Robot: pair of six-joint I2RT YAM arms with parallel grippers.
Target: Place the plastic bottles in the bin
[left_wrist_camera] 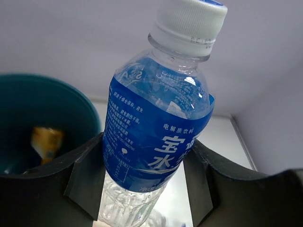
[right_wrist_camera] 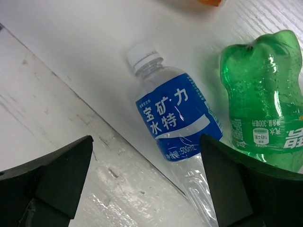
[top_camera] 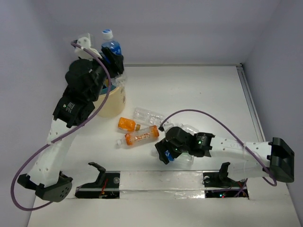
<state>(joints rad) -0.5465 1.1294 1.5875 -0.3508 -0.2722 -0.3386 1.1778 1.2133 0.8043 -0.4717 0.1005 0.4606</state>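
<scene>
The left gripper (left_wrist_camera: 142,179) is clamped on the held blue-label bottle (left_wrist_camera: 156,142). Its fingers (left_wrist_camera: 85,175) pinch the lower part of the label, so the white cap points up and away and the bottle can fall base-first. In the top view this bottle (top_camera: 111,46) hangs high at 11 o'clock. The bin (top_camera: 115,101) sits below it at 10 o'clock, largely hidden by the arm. From the left wrist, the bin's teal inside (left_wrist_camera: 47,109) lies at 9 o'clock of the bottle, so the bottle seems to sit at the rim rather than squarely over the opening. A small shift toward 9 o'clock would probably be needed before letting go. An orange-yellow object (left_wrist_camera: 46,142) lies inside, probably a bottle.

The right gripper (right_wrist_camera: 146,139) is spread wide and holds nothing. It hovers over the lying blue-label bottle (right_wrist_camera: 177,118), with its jaws straddling the body, apparently lined up to grasp across the width. The green bottle (right_wrist_camera: 265,104) lies just beside it at 3 o'clock and could be nudged.

On the table (top_camera: 203,90), near centre, a short orange bottle (top_camera: 128,124), a long orange bottle (top_camera: 142,135) and a clear bottle (top_camera: 147,116) wait.
</scene>
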